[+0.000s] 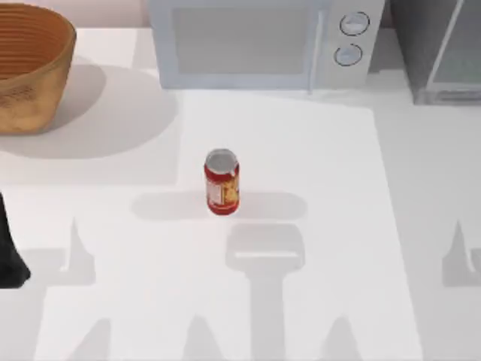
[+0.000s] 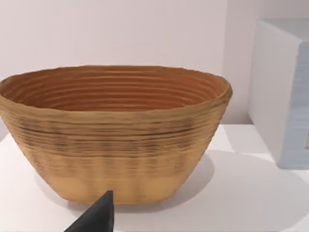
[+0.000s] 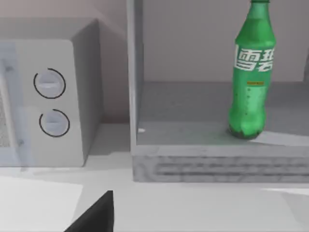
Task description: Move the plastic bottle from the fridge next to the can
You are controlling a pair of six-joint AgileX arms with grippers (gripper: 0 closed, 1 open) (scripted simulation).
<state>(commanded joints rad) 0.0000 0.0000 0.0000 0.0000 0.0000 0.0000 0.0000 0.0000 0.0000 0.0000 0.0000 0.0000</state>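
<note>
The red can with a silver top stands upright in the middle of the table. The green plastic bottle stands upright inside the dark grey fridge, on its floor towards one side. The fridge sits at the table's back right corner. A dark tip of my right gripper shows low in the right wrist view, well short of the fridge. My left arm is at the table's left edge, and my left gripper faces the basket.
A woven basket stands at the back left, seen close in the left wrist view as the basket. A light-grey microwave with two round knobs sits at the back between basket and fridge; a gap separates the microwave from the fridge.
</note>
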